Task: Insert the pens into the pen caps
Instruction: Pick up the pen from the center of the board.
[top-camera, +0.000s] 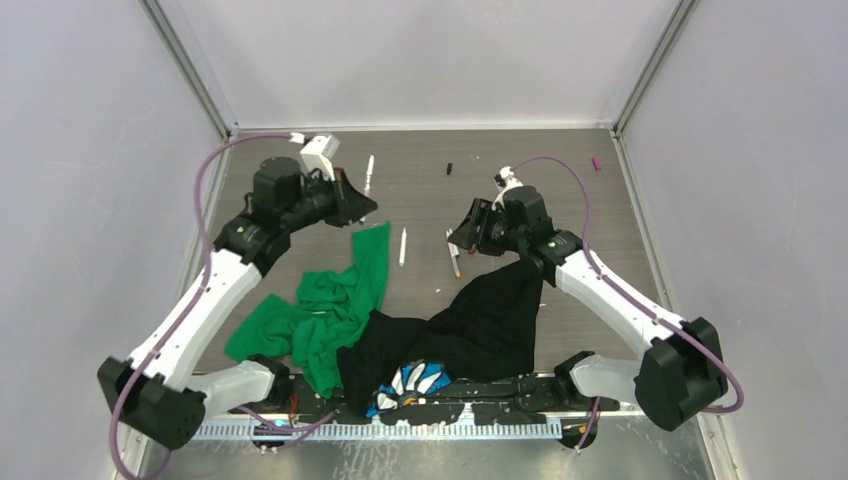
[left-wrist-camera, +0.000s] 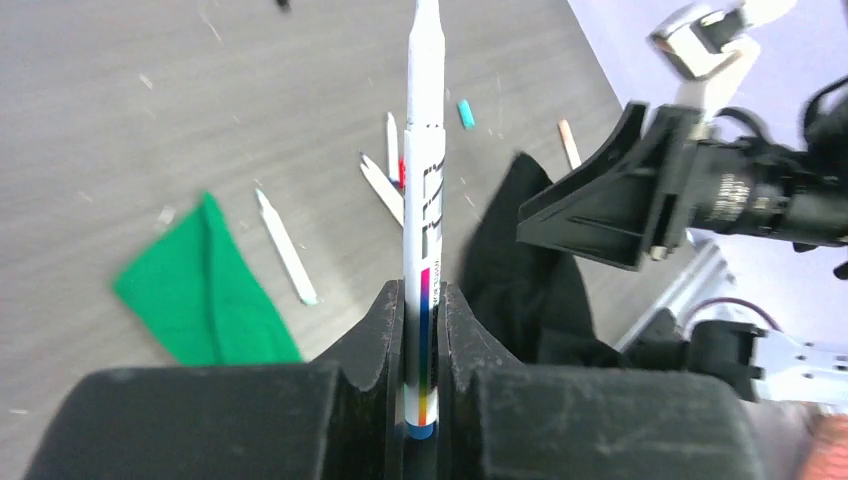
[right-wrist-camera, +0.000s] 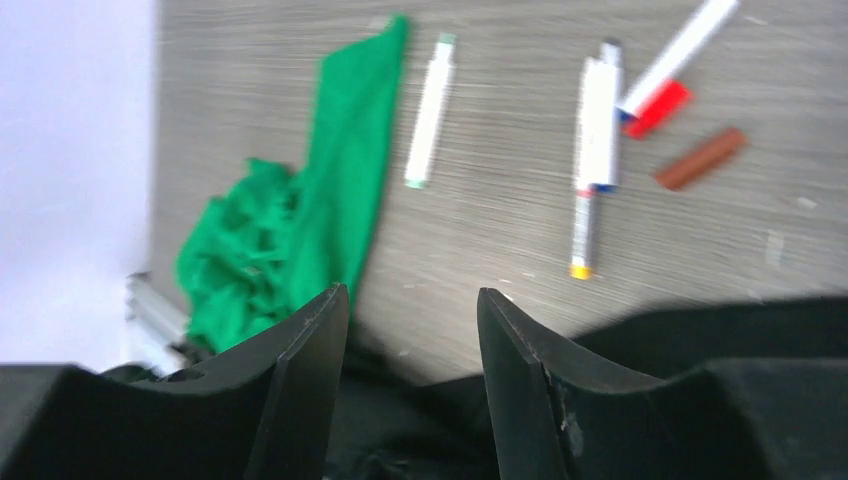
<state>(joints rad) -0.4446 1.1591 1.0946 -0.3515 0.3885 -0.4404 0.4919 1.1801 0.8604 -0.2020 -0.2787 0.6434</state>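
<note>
White marker pen (left-wrist-camera: 424, 200) is clamped tight in the left gripper (left-wrist-camera: 422, 300), sticking straight out past the fingers above the table. The right gripper (right-wrist-camera: 412, 300) is spread wide with nothing in it, hanging over the loose pens. Loose on the wood there's a teal-tipped pen (right-wrist-camera: 430, 110) beside the green cloth (right-wrist-camera: 340, 180). A few other pens (right-wrist-camera: 597, 120) lie next to a red cap (right-wrist-camera: 658, 108) and a brownish cap (right-wrist-camera: 701, 158).

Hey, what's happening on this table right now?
The left gripper is shut on a white pen, held by one end. The right gripper is open and empty above loose pens and a brown cap. Green cloth and black cloth lie nearby.
</note>
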